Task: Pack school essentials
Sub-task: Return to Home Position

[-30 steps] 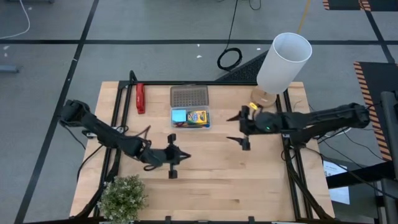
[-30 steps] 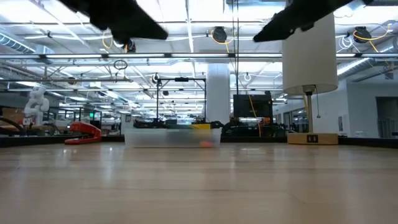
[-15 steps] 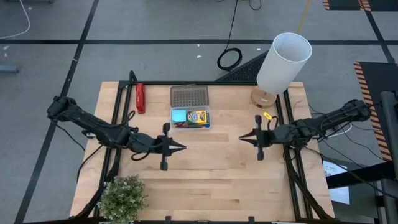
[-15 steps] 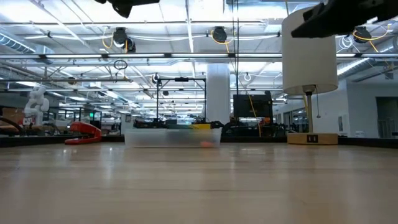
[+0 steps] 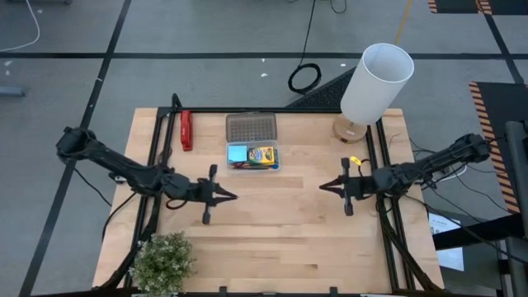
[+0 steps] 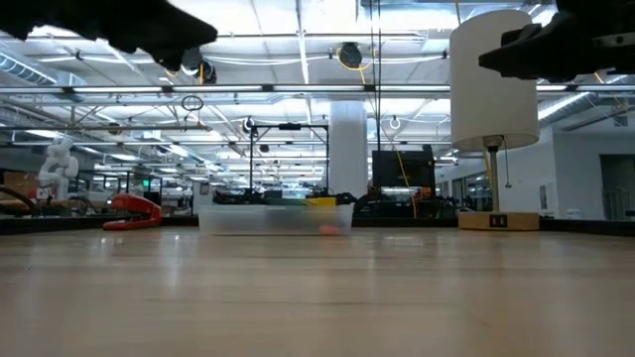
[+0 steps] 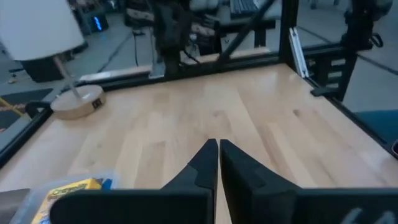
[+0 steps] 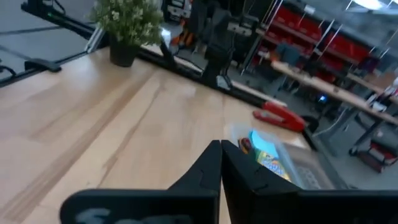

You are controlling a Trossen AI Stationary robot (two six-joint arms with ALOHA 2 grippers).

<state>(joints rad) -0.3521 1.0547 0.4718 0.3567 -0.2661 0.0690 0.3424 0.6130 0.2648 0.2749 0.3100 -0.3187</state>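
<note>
A clear open box (image 5: 252, 156) rests on the table's far middle and holds the school essentials: a blue note pad (image 5: 238, 153), a green-yellow crayon box (image 5: 261, 154) and small red and orange pieces at its near side. The low view shows the box (image 6: 276, 216) far off. My left gripper (image 5: 229, 195) hovers shut and holds nothing, near and left of the box, fingers pointing right. My right gripper (image 5: 323, 185) hovers shut and holds nothing to the box's right, pointing left. In the right wrist view the note pad (image 8: 264, 144) and crayon box (image 8: 274, 165) lie ahead of the fingertips.
The box's grey dotted lid (image 5: 252, 127) lies just beyond it. A long red stapler (image 5: 186, 129) sits at the far left, a white lamp (image 5: 375, 85) at the far right, a potted plant (image 5: 162, 262) at the near left corner. Bare wood spans the table's middle and near part.
My left gripper has drawn back toward the table's left edge and a little toward the far edge. My right gripper has pulled away from the box toward the right and near edges, levelled out, and its fingers have come together. The box has stayed put.
</note>
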